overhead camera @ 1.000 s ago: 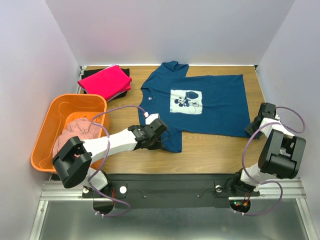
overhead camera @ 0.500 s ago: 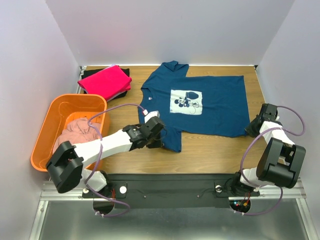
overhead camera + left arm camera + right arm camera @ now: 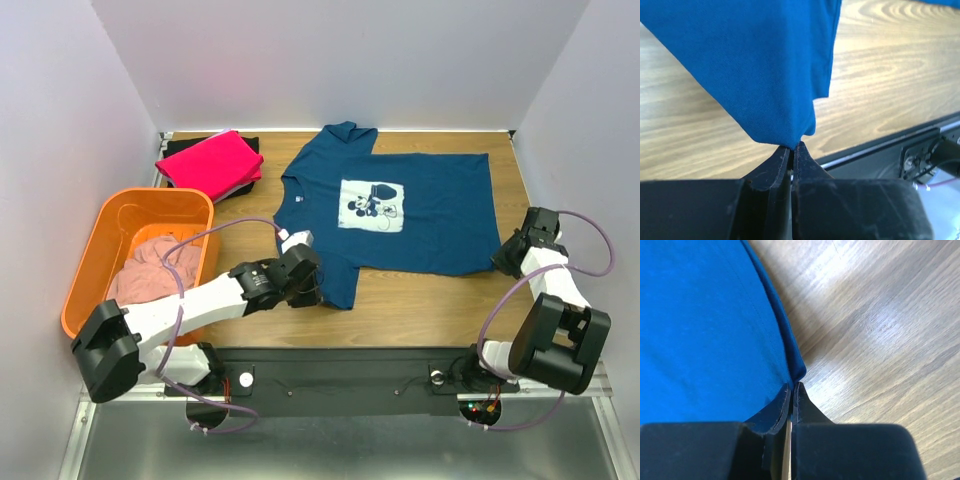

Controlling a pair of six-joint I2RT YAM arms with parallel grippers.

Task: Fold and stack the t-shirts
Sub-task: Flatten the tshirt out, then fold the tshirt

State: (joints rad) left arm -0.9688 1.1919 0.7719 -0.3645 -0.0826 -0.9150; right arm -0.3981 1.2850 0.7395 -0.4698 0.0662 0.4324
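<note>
The navy t-shirt (image 3: 440, 215) lies spread flat, mouse print up, in the middle of the tabletop (image 3: 430, 300), collar toward the left. The left gripper (image 3: 791, 148) is pinched tight on the tip of its near sleeve. The right gripper (image 3: 792, 388) is clamped on its near hem corner. At the far left, the bright pink t-shirt (image 3: 208, 162) sits folded on the black t-shirt (image 3: 243, 187). The pale pink t-shirt (image 3: 150, 268) is bunched in the orange basket (image 3: 150, 197).
</note>
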